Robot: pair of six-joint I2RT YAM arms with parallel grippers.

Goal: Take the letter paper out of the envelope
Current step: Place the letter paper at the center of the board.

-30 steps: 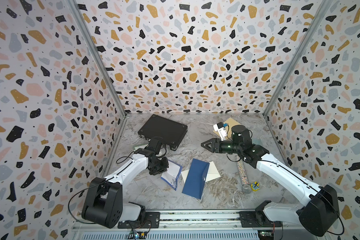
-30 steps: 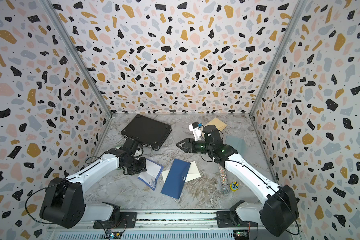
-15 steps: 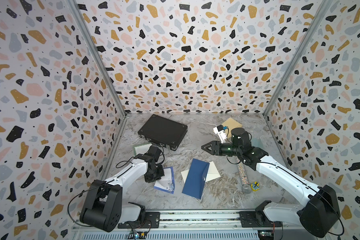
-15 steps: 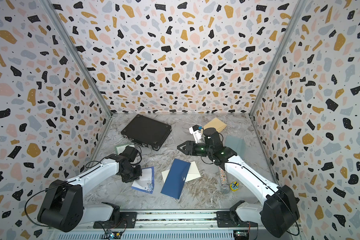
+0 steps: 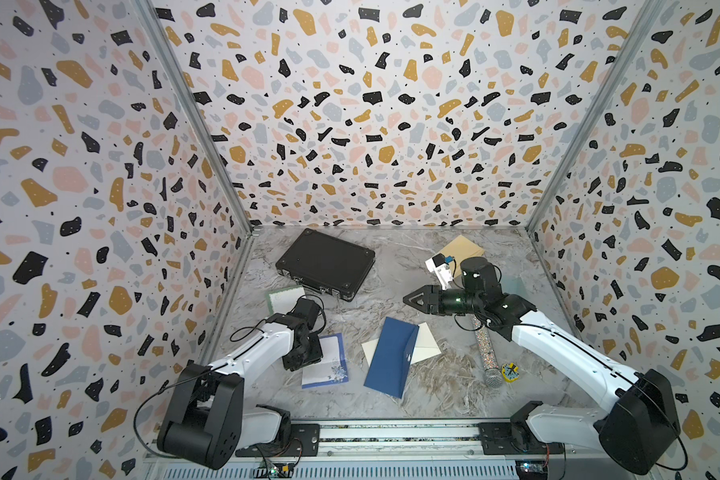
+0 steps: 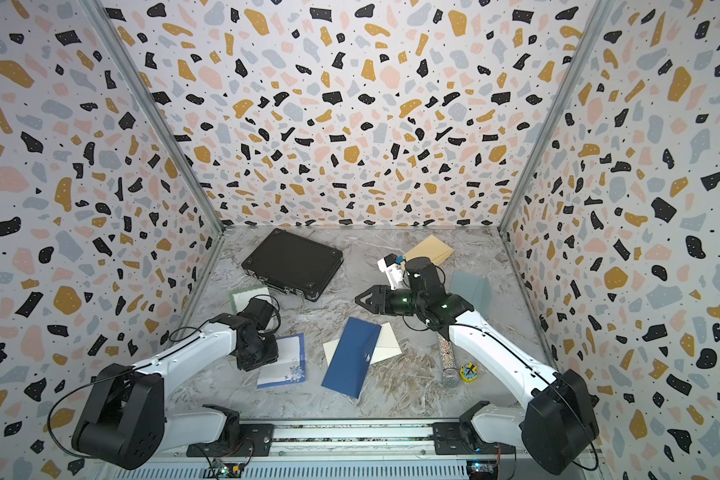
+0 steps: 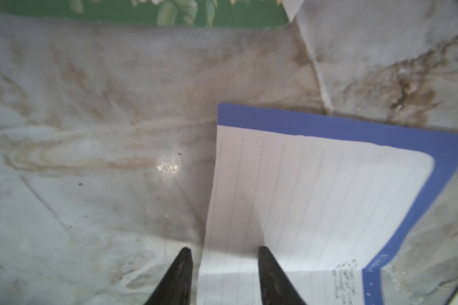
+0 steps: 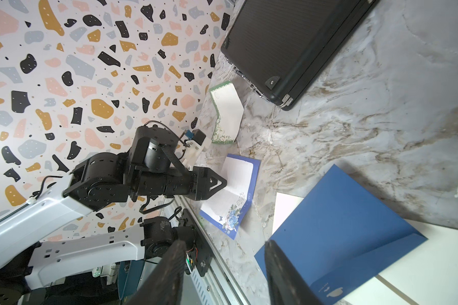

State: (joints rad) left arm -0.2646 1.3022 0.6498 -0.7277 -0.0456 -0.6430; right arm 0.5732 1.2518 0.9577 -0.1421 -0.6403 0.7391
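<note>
Blue-bordered and lined, the letter paper (image 5: 324, 360) lies on the marble-patterned worktop (image 5: 400, 257), just beside the dark blue envelope (image 5: 391, 359) but apart from it, with a strip of bare surface between them in both top views. From that we judge the task's main step is done: the sheet is fully outside and no part of it is tucked under the flap. It is creased across its middle, which suggests it was folded to fit inside. The left claw (image 7: 222, 249) sits low over the sheet's left edge with its jaws moderately apart. One finger is above the paper and the other above bare worktop. Neither seems to pinch it, so we take the sheet to be lying free, not held. The right claw (image 8: 224, 241) hangs above the worktop past the envelope's far end, its jaws parted around nothing. We think it is parked there to keep clear of the paper. A cream sheet (image 5: 428, 343) lies partly under the envelope. A black case (image 5: 325, 262) and a green-bordered note sheet (image 5: 282, 297) lie farther back, away from both.
</note>
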